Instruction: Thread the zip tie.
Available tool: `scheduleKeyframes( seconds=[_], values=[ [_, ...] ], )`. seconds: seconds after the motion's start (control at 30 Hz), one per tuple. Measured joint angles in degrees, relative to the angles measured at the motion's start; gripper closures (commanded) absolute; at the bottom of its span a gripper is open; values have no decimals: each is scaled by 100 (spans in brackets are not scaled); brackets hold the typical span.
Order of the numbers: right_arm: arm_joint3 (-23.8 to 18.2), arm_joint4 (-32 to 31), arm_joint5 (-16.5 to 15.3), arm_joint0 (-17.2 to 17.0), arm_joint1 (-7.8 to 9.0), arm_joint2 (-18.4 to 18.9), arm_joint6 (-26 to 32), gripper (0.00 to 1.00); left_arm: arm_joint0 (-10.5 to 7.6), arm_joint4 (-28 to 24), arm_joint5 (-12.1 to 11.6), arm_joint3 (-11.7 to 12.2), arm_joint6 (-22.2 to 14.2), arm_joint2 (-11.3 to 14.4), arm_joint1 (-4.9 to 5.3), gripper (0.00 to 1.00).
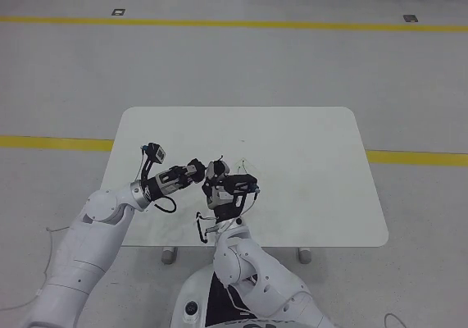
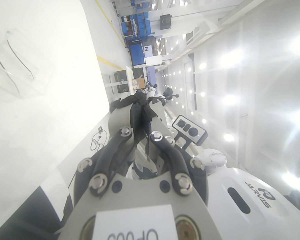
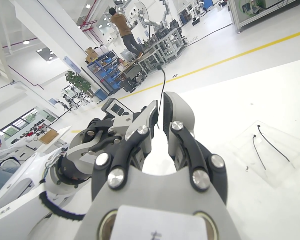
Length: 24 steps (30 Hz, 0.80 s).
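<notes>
A thin black zip tie stands upright between the fingers of my right gripper, its head at the top and a short tip poking out below. The jaws are drawn in close on it. My left gripper is shut, its frayed black pads pressed together right beside the right one; I cannot tell whether it holds anything. From above, the two grippers meet tip to tip over the table's near left part, left gripper against right gripper.
A clear flat tray lies on the white table just beyond the grippers, holding spare black zip ties. The same clear tray appears from the left wrist. The table's rounded edge runs near both arms.
</notes>
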Motion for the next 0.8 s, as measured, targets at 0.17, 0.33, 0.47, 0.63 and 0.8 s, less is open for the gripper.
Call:
scheduleKeyframes(
  seconds=[0.17, 0.33, 0.47, 0.63, 0.8],
  values=[
    [-91, -69, -168, -156, 72, 56, -241, 0, 0, 0, 0, 0, 0, 0, 0, 100],
    [-117, -201, -444, -242, 120, 113, -425, 0, 0, 0, 0, 0, 0, 0, 0, 100],
    [-116, -195, -430, -239, 118, 111, -418, 0, 0, 0, 0, 0, 0, 0, 0, 100],
    [-121, -391, -425, -239, 146, 188, -434, 0, 7, -59, 181, -41, 149, 1, 0, 100],
    [-106, -1478, -298, -314, 266, 344, -750, 0, -18, -712, 855, -45, -259, -196, 51, 100]
  ],
)
